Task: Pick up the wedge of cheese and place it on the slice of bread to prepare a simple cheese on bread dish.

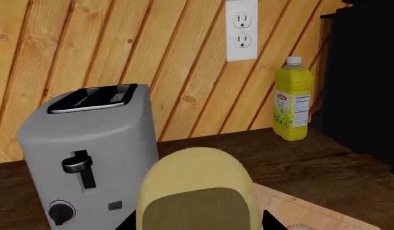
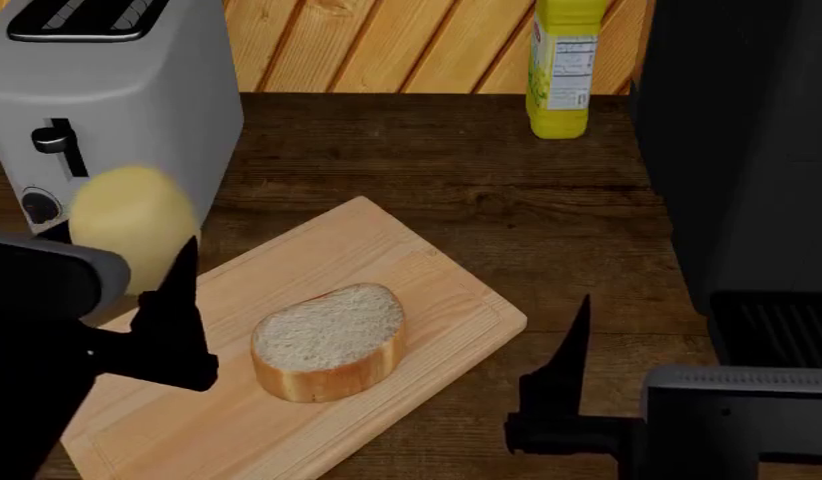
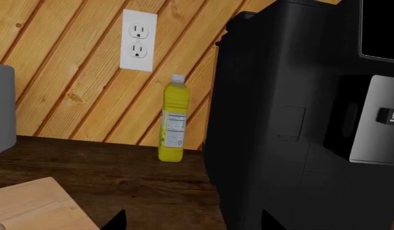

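Observation:
The wedge of cheese (image 2: 126, 215), a pale yellow rounded lump, is held in the air by my left gripper (image 2: 138, 268), in front of the toaster and over the left end of the cutting board. In the left wrist view the cheese (image 1: 197, 177) fills the gap between the dark fingertips of the left gripper (image 1: 197, 226). The slice of bread (image 2: 328, 335) lies flat on the middle of the board, to the right of the cheese and lower. My right gripper (image 2: 578, 360) is open and empty, right of the board; it also shows in the right wrist view (image 3: 193, 225).
A pale wooden cutting board (image 2: 425, 270) lies on the dark wooden counter. A grey toaster (image 2: 111, 95) stands at the back left, a yellow labelled bottle (image 2: 567, 70) at the back wall, and a tall black coffee machine (image 2: 738, 150) at the right.

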Available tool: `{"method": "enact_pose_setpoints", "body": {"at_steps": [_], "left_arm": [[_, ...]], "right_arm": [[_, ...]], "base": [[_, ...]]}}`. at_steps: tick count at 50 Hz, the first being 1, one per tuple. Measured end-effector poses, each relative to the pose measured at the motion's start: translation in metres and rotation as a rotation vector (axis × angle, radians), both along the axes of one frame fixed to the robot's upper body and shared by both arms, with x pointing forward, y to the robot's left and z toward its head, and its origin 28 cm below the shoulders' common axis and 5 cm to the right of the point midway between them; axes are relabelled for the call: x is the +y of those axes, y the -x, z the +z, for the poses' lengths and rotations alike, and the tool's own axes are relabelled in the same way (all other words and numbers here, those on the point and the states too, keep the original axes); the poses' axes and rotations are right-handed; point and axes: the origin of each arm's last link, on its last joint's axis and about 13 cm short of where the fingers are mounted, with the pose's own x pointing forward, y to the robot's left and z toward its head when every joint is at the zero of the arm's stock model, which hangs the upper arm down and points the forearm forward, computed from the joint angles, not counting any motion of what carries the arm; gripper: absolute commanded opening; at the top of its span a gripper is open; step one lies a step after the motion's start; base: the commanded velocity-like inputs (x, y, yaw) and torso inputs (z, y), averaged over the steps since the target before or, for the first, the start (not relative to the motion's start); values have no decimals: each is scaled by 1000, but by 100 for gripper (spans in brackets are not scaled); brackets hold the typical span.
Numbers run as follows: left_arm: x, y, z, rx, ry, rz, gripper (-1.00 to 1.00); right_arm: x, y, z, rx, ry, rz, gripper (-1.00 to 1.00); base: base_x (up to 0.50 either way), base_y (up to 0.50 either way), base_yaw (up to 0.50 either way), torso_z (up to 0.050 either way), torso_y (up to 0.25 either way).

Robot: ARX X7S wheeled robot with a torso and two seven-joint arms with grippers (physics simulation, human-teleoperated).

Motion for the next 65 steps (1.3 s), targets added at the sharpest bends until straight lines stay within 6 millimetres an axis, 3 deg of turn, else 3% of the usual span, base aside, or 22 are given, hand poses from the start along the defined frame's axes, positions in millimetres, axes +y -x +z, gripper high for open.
{"method": "enact_pose_setpoints", "body": {"at_steps": [42,65], "left_arm": [[-15,-30,4,15,23,-45,-100],[-34,-44,5,27,10,-117,-100]], "right_arm": [[-6,6,3,-6,1,-22,100],[-7,8,3,-7,-4,-30,100]], "base": [[0,0,0,0,0],[0,0,0,0,0]]}}
